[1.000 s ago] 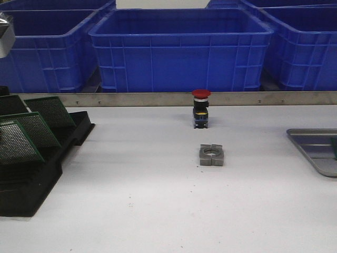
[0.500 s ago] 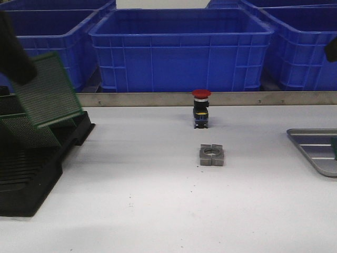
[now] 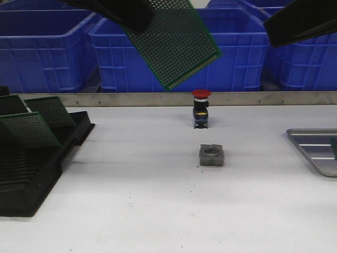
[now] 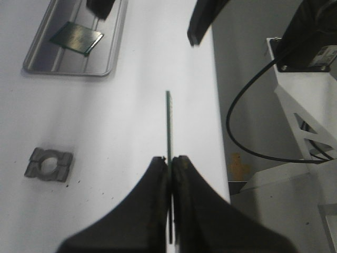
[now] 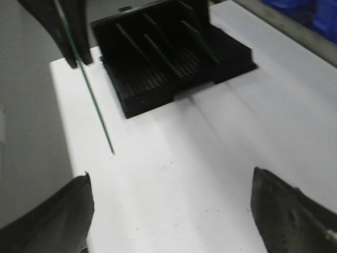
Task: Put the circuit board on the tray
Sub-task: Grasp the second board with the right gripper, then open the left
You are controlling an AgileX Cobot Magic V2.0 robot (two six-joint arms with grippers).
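- The left gripper (image 4: pixel 169 163) pinches a green perforated circuit board (image 3: pixel 172 42) by one edge, tilted, in the air above the red push button (image 3: pixel 200 108).
- The right gripper (image 5: pixel 168 205) hangs with fingers spread wide, nothing between them.
- The tray (image 3: pixel 316 150) (grey, ribbed) lies well right of the button; one board (image 4: pixel 76 38) lies in it.
- At least four boards stand in the black rack (image 3: pixel 31 168), left of the button.

Green dotted circuit board (image 3: pixel 176 42); grey ribbed tray (image 3: pixel 316 150); crates (image 3: pixel 179 50) blue.
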